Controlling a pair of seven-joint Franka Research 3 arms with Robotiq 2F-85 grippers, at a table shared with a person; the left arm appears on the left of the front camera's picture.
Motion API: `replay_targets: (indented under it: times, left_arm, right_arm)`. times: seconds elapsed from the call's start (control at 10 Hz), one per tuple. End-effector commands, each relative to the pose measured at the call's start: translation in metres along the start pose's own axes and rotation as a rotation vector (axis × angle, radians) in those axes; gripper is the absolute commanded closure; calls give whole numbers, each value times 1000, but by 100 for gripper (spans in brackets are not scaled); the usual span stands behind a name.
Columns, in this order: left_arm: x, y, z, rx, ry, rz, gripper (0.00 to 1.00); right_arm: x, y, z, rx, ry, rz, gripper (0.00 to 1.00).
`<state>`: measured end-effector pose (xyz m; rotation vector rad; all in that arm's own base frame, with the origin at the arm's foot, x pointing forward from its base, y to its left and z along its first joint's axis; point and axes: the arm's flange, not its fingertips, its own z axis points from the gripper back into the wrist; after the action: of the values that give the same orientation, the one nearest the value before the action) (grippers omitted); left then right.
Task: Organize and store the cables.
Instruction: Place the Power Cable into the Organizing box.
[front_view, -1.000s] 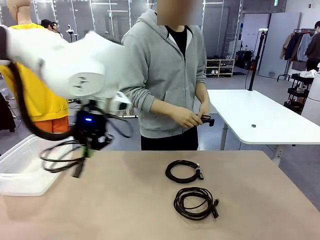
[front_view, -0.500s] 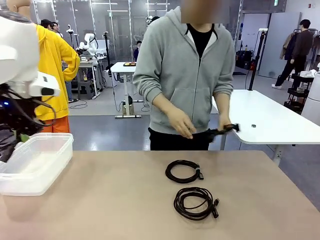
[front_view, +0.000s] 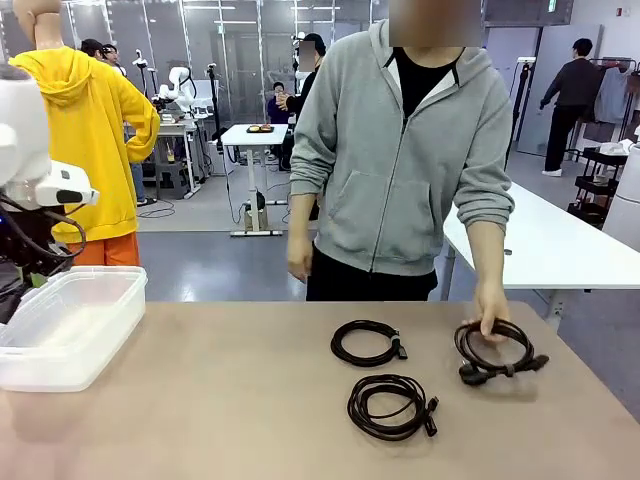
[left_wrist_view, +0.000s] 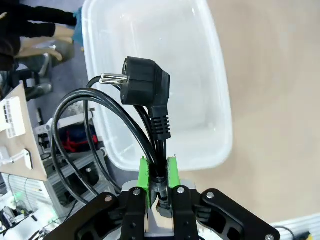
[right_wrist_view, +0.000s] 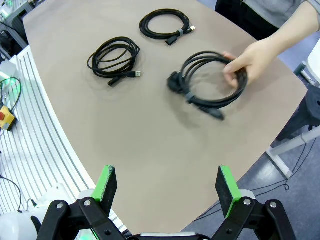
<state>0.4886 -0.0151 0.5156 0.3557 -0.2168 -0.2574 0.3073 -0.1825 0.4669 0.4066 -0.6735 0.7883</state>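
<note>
- Tan surface (front_view: 220, 410): clear bin (front_view: 70, 330) at its left end; far coil (front_view: 368, 343) and near coil (front_view: 392, 405) lie mid-surface; a person's hand (front_view: 490, 308) rests on a third coil (front_view: 500, 355).
- Left gripper (left_wrist_view: 158, 169): clenched on a plugged cable (left_wrist_view: 145, 85) hanging over the bin's rim.
- Step, as judged: storing this cable; next, centre over the bin, then release.
- Right gripper (right_wrist_view: 167, 187): jaws wide, empty, well apart from the coils.

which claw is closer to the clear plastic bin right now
Left. The left claw, shut on a black power cable, hangs right at the bin's rim. The right claw stands open off past the table edge, facing the coiled cables.
</note>
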Motion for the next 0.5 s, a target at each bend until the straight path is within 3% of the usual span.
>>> replay_targets:
  times: [0.0,0.3,0.4]
  left_arm:
    - [33,3,-11,-34,-10,9,83]
    - [50,-3,-25,-56,-12,53,83]
    - [39,-4,-34,-32,10,3,83]
  right_arm:
    - [-2,-1,1,7,-15,16,0]
    - [-2,-1,1,7,-15,16,0]
    - [-2,-1,1,7,-15,16,0]
